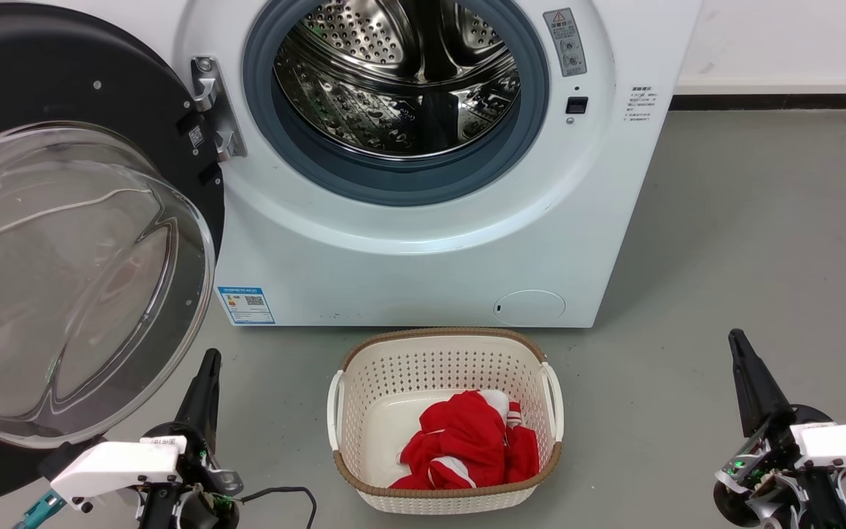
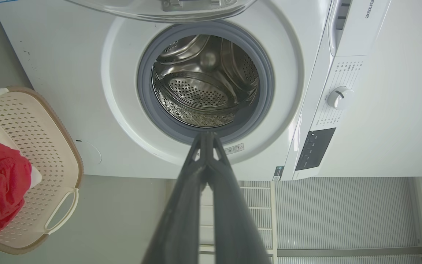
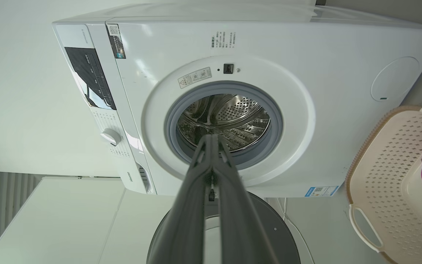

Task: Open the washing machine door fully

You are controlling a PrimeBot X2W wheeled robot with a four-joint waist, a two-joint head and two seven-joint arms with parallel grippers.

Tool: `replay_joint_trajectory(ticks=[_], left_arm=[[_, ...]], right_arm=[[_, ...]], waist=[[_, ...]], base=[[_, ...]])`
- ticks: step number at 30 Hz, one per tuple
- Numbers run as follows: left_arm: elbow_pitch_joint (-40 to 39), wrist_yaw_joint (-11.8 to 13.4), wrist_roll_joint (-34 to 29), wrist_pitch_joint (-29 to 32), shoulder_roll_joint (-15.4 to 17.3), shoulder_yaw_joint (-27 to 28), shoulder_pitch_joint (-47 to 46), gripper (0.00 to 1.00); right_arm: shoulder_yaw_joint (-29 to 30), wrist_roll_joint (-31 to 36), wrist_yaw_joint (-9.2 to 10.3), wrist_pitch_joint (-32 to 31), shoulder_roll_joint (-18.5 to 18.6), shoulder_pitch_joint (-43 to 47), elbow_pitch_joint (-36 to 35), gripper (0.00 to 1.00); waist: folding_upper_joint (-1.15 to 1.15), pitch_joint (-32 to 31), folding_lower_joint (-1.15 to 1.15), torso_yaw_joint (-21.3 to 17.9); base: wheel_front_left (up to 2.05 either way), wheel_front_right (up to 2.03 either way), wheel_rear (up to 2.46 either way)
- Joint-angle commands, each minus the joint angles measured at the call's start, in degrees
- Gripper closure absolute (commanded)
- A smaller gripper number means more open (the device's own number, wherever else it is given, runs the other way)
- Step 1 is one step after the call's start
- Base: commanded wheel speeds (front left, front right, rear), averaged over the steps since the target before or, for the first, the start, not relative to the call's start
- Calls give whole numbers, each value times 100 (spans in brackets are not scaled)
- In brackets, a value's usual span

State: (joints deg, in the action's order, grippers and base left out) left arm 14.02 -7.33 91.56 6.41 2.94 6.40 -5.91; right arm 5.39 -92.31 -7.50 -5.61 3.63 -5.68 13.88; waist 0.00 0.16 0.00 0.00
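Head view: the washing machine door point(image 1: 78, 250) hangs on its hinge point(image 1: 214, 103) at the left side of the washing machine point(image 1: 430, 272). It is swung well clear of the drum opening point(image 1: 401, 81), with its glass bowl point(image 1: 100, 330) toward the robot. By this angle the door appears at or near full travel.

The left gripper point(image 1: 210, 360) sits in front of the machine's lower left corner, near the door's lower edge, jaws clenched on nothing. The right gripper point(image 1: 740, 345) sits in front of and to the right of the machine, well apart from the door, jaws likewise clenched and empty.

Hazards:
- Raising the left arm straight up risks striking the glass bowl.
- Pushing the door further may overload the hinge.
- Advancing toward the machine may shove the laundry basket point(image 1: 445, 342) that stands directly in front of it.
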Motion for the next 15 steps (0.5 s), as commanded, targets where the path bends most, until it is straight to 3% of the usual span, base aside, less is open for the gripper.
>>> replay_joint_trajectory(ticks=[1,15], left_arm=[[11,-31,75,27,-11,31,-59,100],[11,-34,89,32,-12,31,-57,100]], right_arm=[[18,-89,2,-16,2,-79,17,100],[36,-75,2,-37,-15,-85,17,100]], waist=[[0,1,0,0],[0,2,0,0]], base=[[0,0,0],[0,0,0]])
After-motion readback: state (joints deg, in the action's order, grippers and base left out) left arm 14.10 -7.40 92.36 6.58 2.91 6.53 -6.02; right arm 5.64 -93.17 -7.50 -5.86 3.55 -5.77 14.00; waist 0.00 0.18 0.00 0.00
